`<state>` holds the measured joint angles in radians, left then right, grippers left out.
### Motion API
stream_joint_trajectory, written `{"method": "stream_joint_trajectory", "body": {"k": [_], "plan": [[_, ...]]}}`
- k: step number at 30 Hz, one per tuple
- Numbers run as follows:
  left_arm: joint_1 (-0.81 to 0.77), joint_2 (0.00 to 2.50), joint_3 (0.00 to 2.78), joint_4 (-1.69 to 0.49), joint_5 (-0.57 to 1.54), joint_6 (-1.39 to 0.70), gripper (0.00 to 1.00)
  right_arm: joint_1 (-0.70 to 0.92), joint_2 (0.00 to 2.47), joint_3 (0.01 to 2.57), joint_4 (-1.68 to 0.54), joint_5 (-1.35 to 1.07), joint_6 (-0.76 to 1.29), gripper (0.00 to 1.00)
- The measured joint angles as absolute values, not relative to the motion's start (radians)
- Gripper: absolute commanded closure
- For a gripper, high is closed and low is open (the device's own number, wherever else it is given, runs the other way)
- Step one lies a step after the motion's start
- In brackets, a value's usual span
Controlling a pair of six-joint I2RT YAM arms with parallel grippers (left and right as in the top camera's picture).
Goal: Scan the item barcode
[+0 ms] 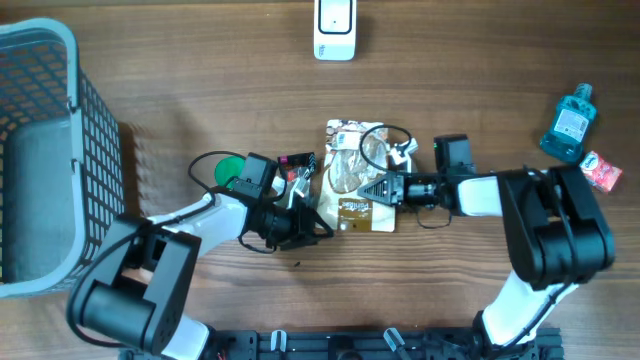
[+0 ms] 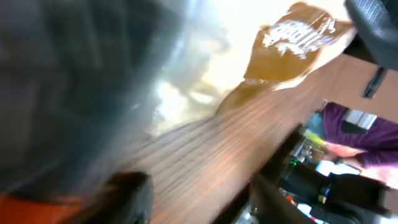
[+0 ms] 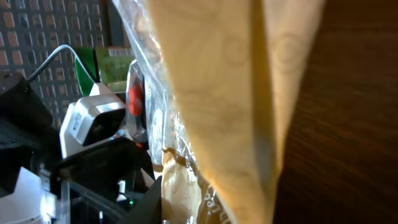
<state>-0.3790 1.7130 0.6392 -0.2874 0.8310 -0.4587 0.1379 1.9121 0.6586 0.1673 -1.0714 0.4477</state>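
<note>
A brown and cream snack bag (image 1: pixel 352 175) lies mid-table; no barcode shows on it. My right gripper (image 1: pixel 383 190) has come in from the right and is shut on the bag's right edge. In the right wrist view the bag (image 3: pixel 217 93) fills the space at the jaws, with one dark finger (image 3: pixel 154 198) against it. My left gripper (image 1: pixel 315 228) sits just off the bag's lower left corner. In the blurred left wrist view the left gripper (image 2: pixel 199 205) stands open over bare wood, the bag (image 2: pixel 298 43) ahead of it. A white scanner (image 1: pixel 335 30) stands at the far edge.
A grey mesh basket (image 1: pixel 100 150) takes up the left side. A blue bottle (image 1: pixel 570 122) and a small pink packet (image 1: pixel 602 170) lie at the right. A green round thing (image 1: pixel 232 170) and a small dark packet (image 1: pixel 297 165) sit beside the left arm.
</note>
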Motion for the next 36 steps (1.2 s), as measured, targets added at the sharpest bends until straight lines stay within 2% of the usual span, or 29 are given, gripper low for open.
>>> {"method": "stream_joint_trajectory", "body": {"k": [7,9,14,19,22,24,28,31,36], "plan": [[-0.382,1.692,0.653,-0.285,0.897,-0.462,0.0,0.137,1.731,0.657,0.08,-1.053,0.397,0.91],[-0.382,1.692,0.653,-0.285,0.898,-0.462,0.0,0.128,1.653,0.657,0.058,-1.051,0.393,0.95],[-0.382,1.692,0.653,-0.285,0.897,-0.462,0.0,0.027,1.482,0.657,-0.063,-1.012,0.37,0.95],[-0.387,1.686,0.665,-0.301,0.88,-0.463,0.0,-0.039,1.427,0.657,-0.151,-0.991,0.337,0.95],[-0.396,1.649,0.706,-0.384,0.78,-0.462,0.0,-0.041,1.425,0.675,-0.256,-0.985,0.31,0.95],[-0.395,1.615,0.768,-0.509,0.587,-0.455,0.0,-0.041,1.425,0.718,-0.323,-0.971,0.285,0.95],[-0.39,1.545,0.902,-0.717,0.333,-0.416,0.0,-0.041,1.425,0.809,-0.459,-0.92,0.235,0.96],[-0.39,1.428,1.022,-0.769,0.204,-0.385,0.0,-0.041,1.425,0.878,-0.583,-0.904,0.184,0.96],[-0.39,1.294,1.069,-0.786,0.123,-0.36,0.0,-0.041,1.409,0.984,-0.829,-0.939,0.071,0.95]]}}
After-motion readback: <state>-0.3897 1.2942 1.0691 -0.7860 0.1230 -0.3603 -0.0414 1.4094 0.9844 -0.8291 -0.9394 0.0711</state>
